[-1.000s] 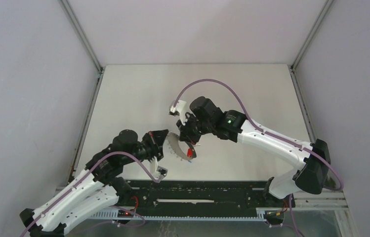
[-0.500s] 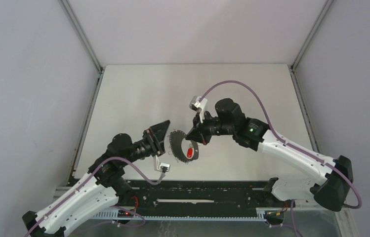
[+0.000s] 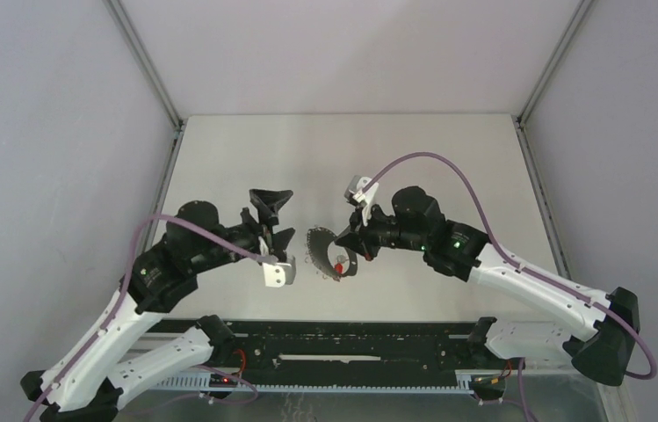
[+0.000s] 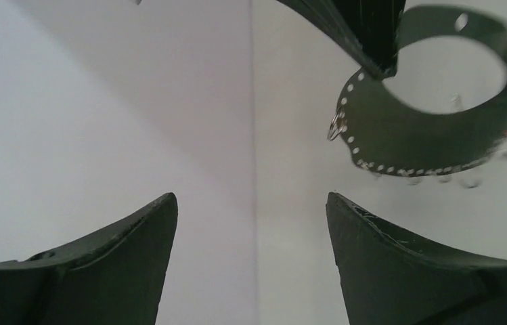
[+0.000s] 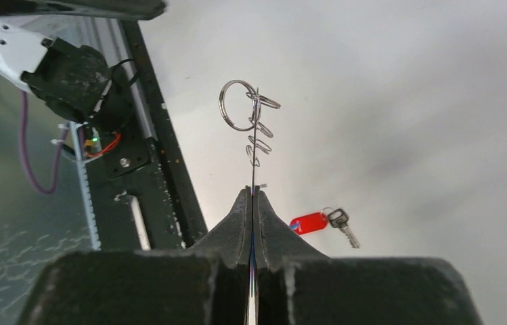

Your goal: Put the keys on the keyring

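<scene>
Above the middle of the table (image 3: 246, 158), the keyring (image 3: 313, 251) stands on edge, gripped by the right hand (image 3: 341, 239). That hand's fingers are pressed flat together on the keyring's rim. In the right wrist view the keyring (image 5: 253, 162) shows only as a thin line rising from between the closed fingertips. Several small rings (image 5: 262, 128) cluster along its upper part.

Left of the keyring, and apart from it, the left hand (image 3: 279, 217) points toward it with its fingers spread wide and nothing between them. From the left wrist, the keyring (image 4: 426, 135) appears as a dark flat band dotted with small holes, beyond and to the right of the open fingers (image 4: 128, 257). A black finger of the right hand (image 4: 365, 27) comes down onto its upper rim.

The red key (image 3: 340, 266) shows at the keyring's near-right side, below the right hand. In the right wrist view the red key (image 5: 308, 222) sits just right of the fingertips, a small metal key joined to it. It rests on the table. A black rail (image 5: 162, 169) runs along the table's near edge, well in front of the keyring.
</scene>
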